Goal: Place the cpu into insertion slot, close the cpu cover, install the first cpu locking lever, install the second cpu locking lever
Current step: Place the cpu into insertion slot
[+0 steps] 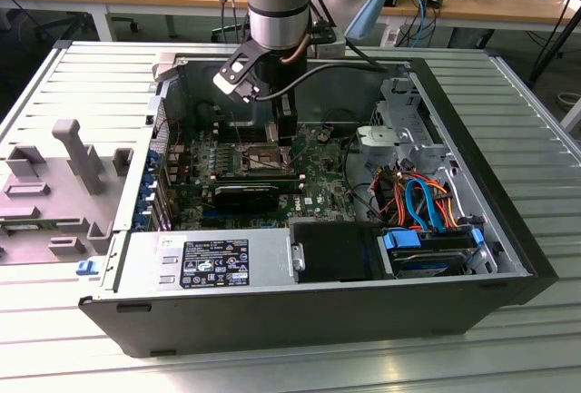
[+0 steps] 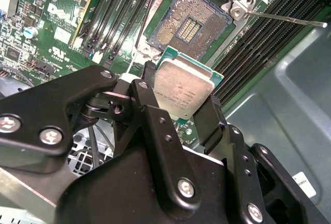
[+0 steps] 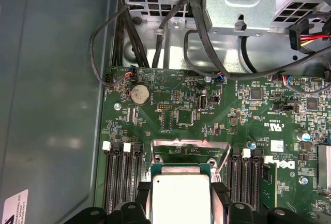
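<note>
Exterior view, left to right: grey fixture blocks (image 1: 73, 166), open computer case (image 1: 272, 320) with green motherboard (image 1: 322, 180), gripper (image 1: 284, 130) hanging close over insertion slot (image 1: 259, 159), drive cage (image 1: 399, 139) and orange-blue cables (image 1: 422, 202) at the exterior view's right. Second wrist view: fingers (image 2: 150, 105) closed narrowly on opposite edges of cpu (image 2: 183, 87), silver top showing, held clear of bare insertion slot (image 2: 189, 25), thin lever (image 2: 284, 18) sticking out free beside it. First wrist view: cpu (image 3: 181, 198) pinched between black fingers (image 3: 220, 193), memory slots (image 3: 121, 177) either side.
</note>
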